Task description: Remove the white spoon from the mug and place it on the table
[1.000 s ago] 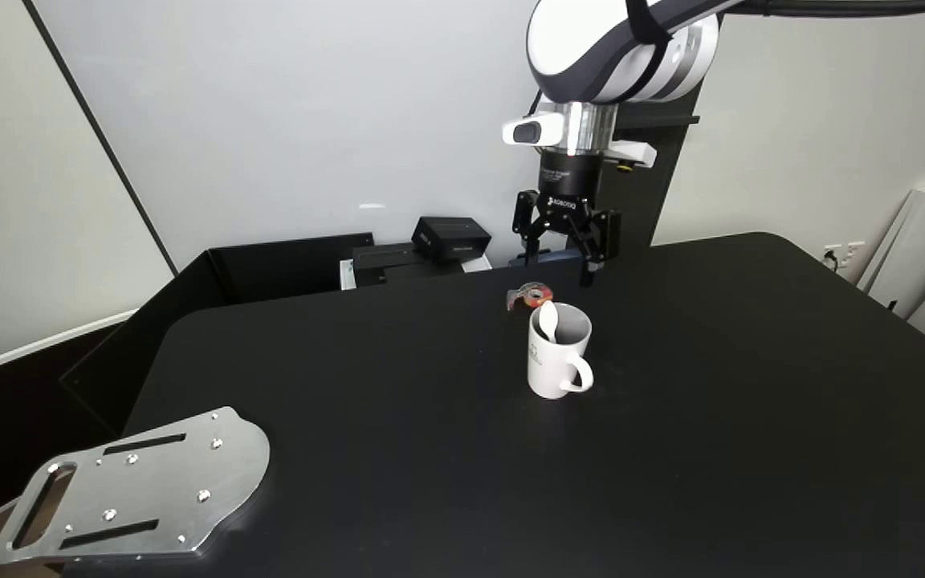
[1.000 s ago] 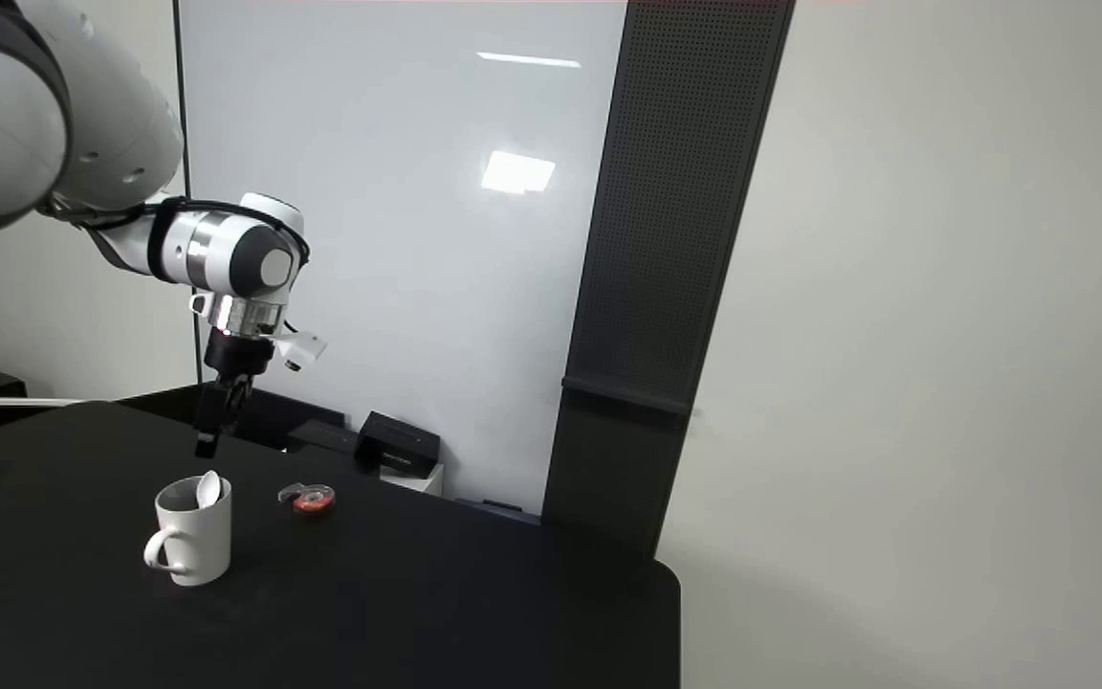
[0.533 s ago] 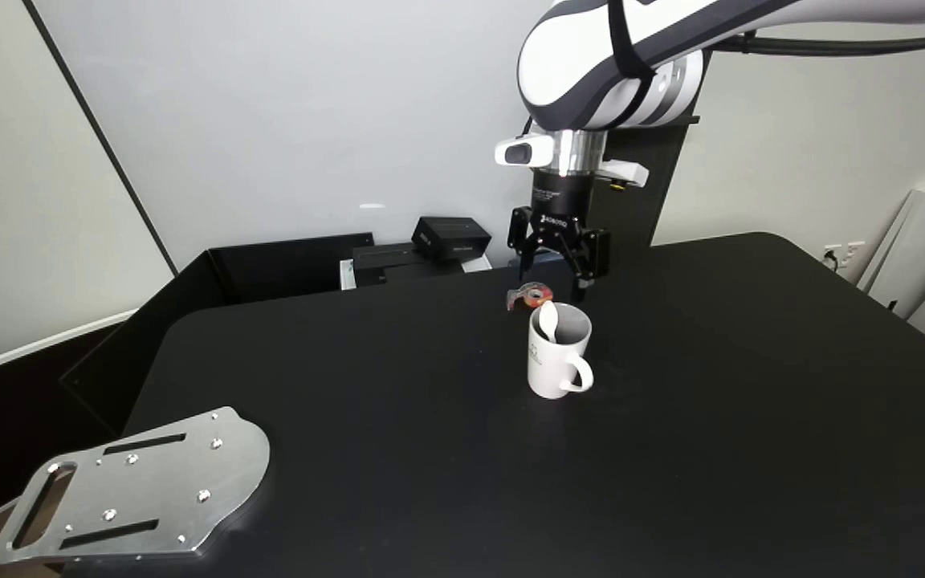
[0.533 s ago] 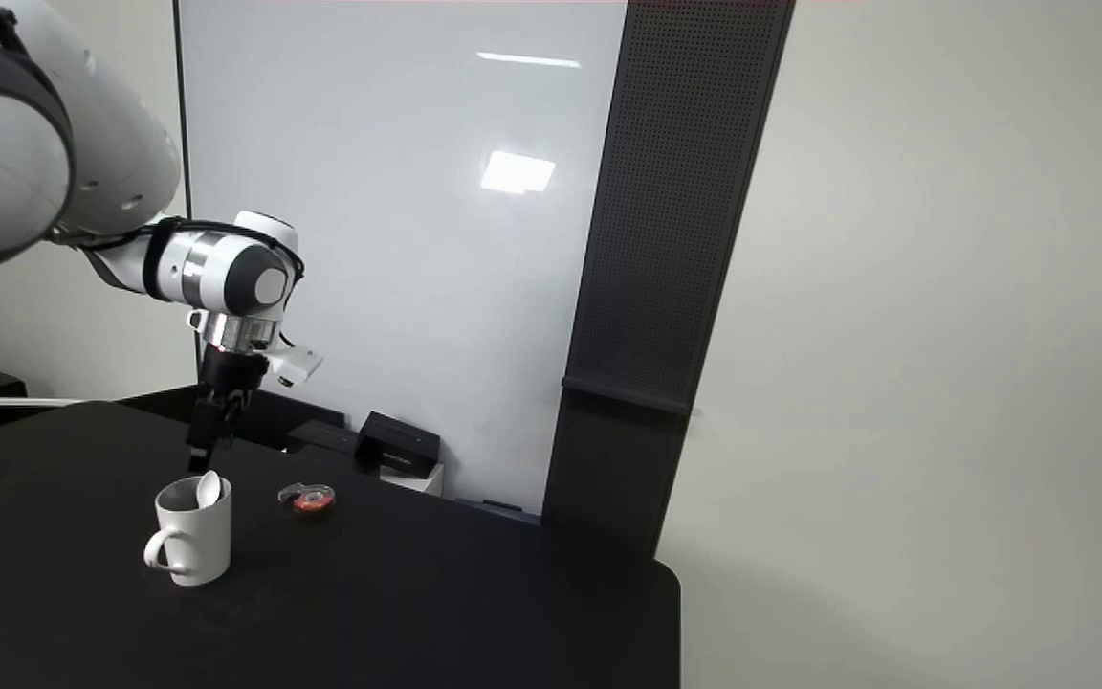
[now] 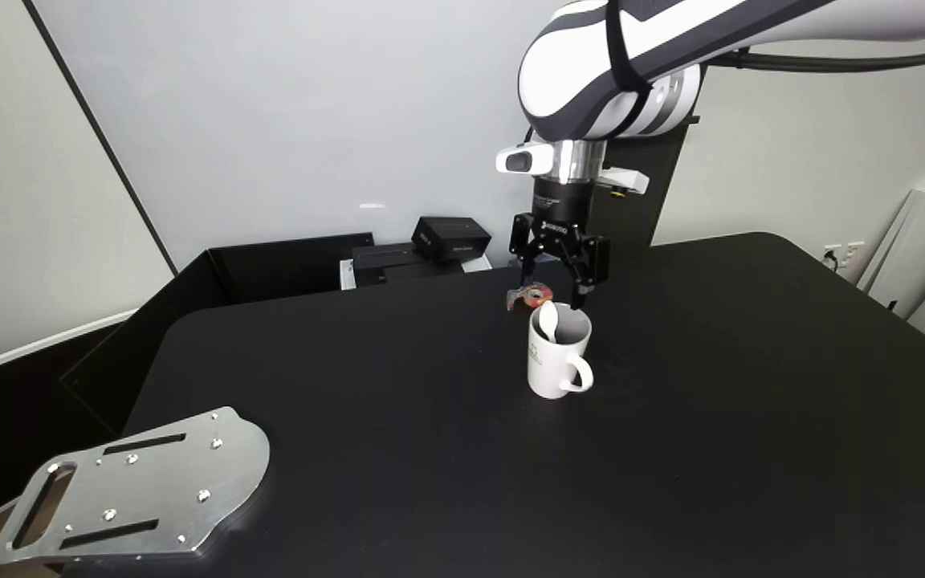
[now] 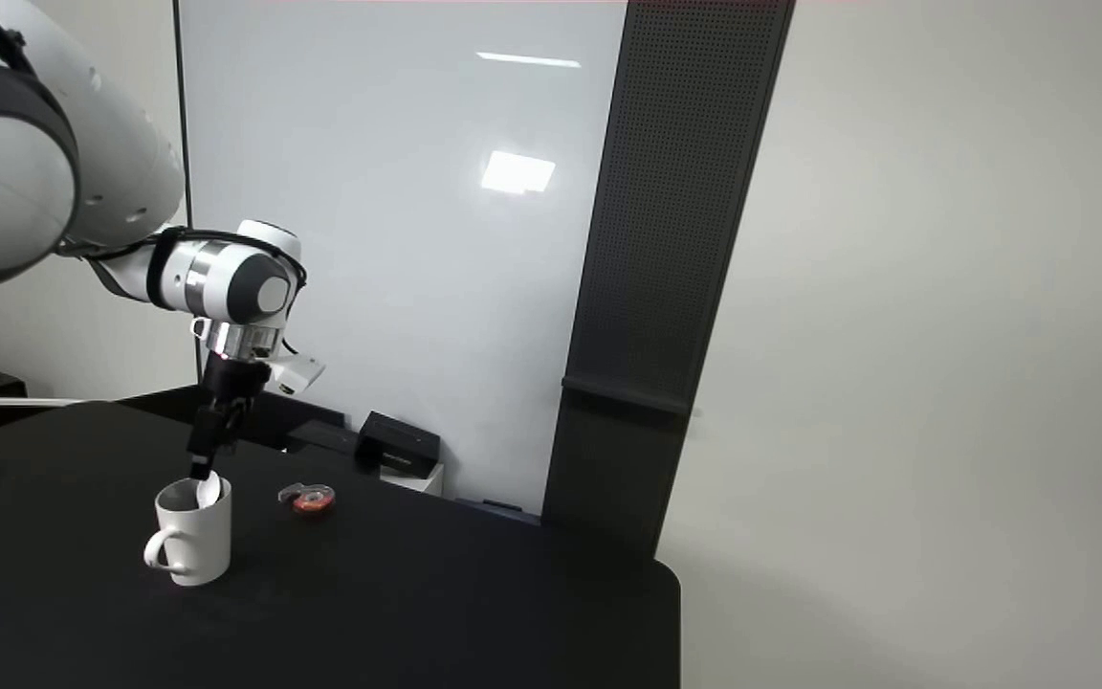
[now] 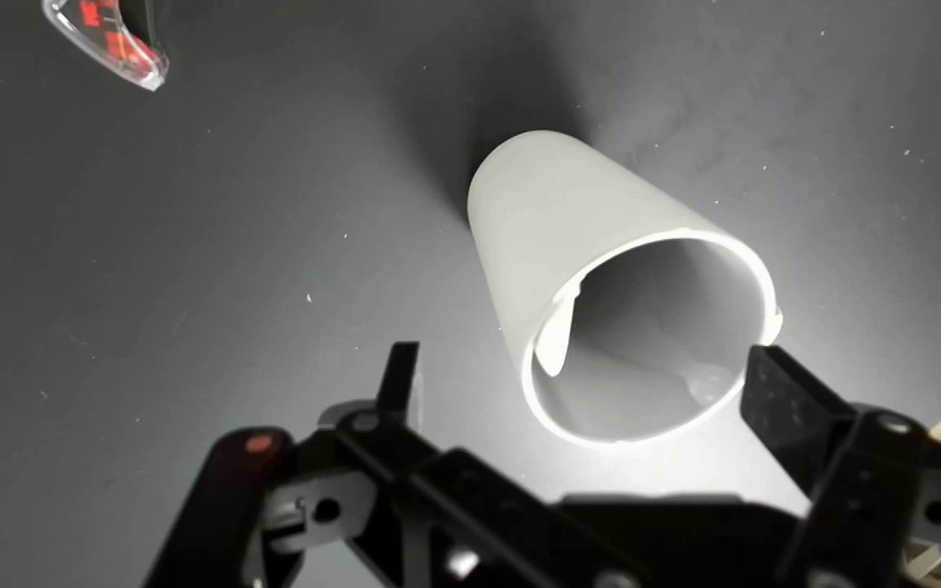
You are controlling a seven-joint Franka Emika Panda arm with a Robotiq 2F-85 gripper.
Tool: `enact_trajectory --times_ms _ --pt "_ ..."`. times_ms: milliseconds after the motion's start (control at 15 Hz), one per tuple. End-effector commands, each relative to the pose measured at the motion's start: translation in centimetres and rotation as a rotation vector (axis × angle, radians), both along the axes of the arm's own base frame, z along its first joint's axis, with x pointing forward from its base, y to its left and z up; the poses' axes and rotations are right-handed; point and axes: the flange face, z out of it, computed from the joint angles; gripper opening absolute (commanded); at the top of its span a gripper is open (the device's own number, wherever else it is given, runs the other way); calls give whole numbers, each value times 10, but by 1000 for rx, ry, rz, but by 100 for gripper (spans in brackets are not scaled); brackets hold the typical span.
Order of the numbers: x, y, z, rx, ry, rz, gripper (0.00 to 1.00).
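The white spoon stands in the white mug, its bowl end rising just above the rim, in both exterior views (image 5: 548,320) (image 6: 209,489). In the wrist view the spoon (image 7: 555,343) lies against the inner wall; its lower part is hidden. The mug stands upright on the black table (image 5: 398,449), its handle toward the camera side, in both exterior views (image 5: 548,371) (image 6: 207,547). My gripper (image 5: 552,292) is open and empty, pointing down just above and behind the mug. In the wrist view its fingers (image 7: 585,359) are spread either side of the mug's mouth (image 7: 548,204).
A clear and red tape dispenser (image 5: 537,296) lies on the table just behind the mug; it also shows in the wrist view (image 7: 115,41). A grey metal plate (image 5: 165,482) lies at the table's edge. A black box (image 5: 451,238) stands beyond the back edge.
My gripper has come down toward the mug, with a slight sideways shift, and its fingertips now are near the rim. It stays open. The mug and spoon have not moved.
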Motion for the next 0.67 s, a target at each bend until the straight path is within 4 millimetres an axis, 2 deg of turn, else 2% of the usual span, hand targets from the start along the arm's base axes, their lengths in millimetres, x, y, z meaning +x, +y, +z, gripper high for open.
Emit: enact_trajectory --times_ms 0,67,133,267,600 --pt "6 1 -1 -17 -3 -31 100" --pt "6 1 -3 -17 -2 -31 100" --pt "7 1 -4 -16 -2 -33 75" --pt "6 1 -5 -20 -2 -30 67" --pt "7 0 -5 -27 -3 -32 31"
